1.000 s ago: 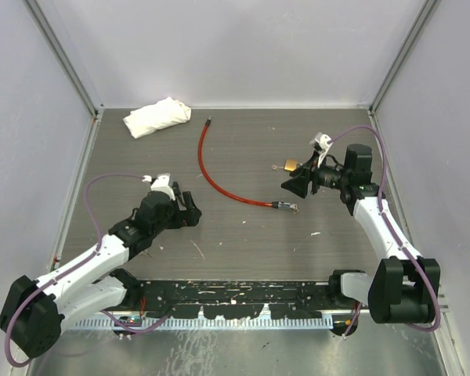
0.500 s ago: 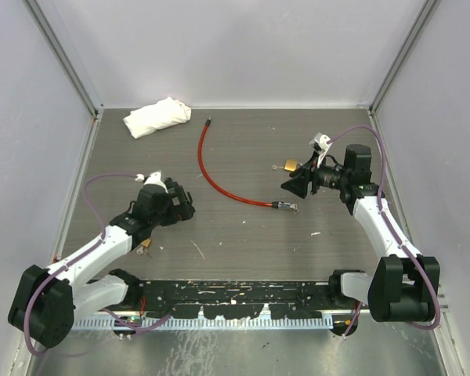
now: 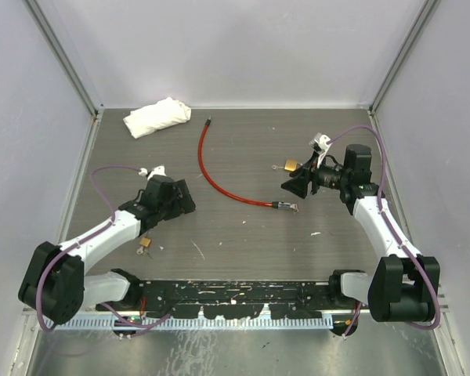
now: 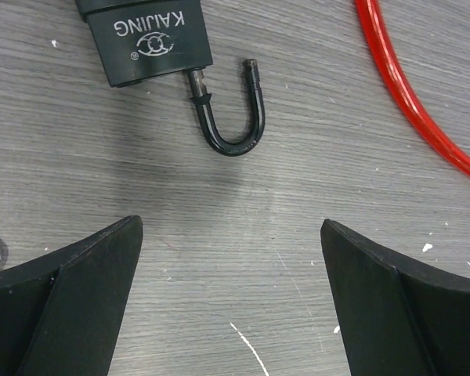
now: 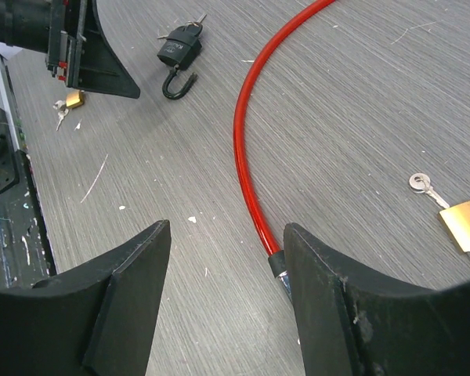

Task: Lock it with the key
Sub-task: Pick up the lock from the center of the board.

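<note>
A black padlock lies flat on the table with its shackle swung open. My left gripper hovers just short of it, open wide and empty. The right wrist view shows the same padlock with a key sticking out of its base, beside the left gripper. My right gripper is open and holds nothing. The metal end of a red cable lies by its right finger. From above, the left gripper is mid-left and the right gripper mid-right.
The red cable curves across the table's middle. A brass padlock with a key lies by the right gripper. A small brass padlock sits near the left arm. A white cloth lies at the back left.
My left arm has swung its gripper back and to the left, uncovering the small brass padlock beside it. The right arm has not moved.
</note>
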### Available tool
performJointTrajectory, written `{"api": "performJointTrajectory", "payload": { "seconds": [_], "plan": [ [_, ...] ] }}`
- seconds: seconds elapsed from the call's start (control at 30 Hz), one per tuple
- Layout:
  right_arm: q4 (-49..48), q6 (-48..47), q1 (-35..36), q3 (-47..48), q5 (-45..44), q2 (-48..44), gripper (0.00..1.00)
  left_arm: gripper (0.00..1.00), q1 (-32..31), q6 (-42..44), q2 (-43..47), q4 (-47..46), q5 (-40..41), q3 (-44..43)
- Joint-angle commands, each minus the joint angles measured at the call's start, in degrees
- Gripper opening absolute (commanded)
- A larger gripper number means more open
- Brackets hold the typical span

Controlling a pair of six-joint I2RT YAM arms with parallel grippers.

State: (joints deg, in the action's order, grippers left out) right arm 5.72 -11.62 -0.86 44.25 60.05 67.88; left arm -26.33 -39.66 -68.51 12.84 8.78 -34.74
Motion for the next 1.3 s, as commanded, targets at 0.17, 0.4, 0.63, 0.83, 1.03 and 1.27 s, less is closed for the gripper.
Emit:
{"api": "performJointTrajectory", "payload": {
  "seconds": [0.17,0.4,0.63,0.83,1.03,1.27],
  "plan": [
    [-1.0,-0.7,-0.2,1.6,0.5,-0.2,0.65,0.98,0.3,-0.4,-2.5,0.9,3.1,-3.6],
    [-0.9,-0.7,-0.2,1.6,0.6,-0.1,0.65,0.98,0.3,-0.6,-3.8,2.2,5.2,-4.9],
    [-0.9,-0.8,-0.2,1.6,0.6,-0.1,0.65,0.98,0.3,-1.0,-6.7,3.4,6.0,-6.5],
    [-0.7,-0.8,-0.2,1.7,0.6,0.0,0.65,0.98,0.3,-1.2,-7.3,3.8,6.4,-6.9],
    [-0.6,-1.0,-0.2,1.8,0.7,0.1,0.65,0.98,0.3,-1.6,-7.8,3.8,6.6,-7.0],
    [-0.5,-1.0,-0.2,1.8,0.7,0.2,0.65,0.98,0.3,-1.9,-8.3,4.4,7.0,-7.6]
  ]
}}
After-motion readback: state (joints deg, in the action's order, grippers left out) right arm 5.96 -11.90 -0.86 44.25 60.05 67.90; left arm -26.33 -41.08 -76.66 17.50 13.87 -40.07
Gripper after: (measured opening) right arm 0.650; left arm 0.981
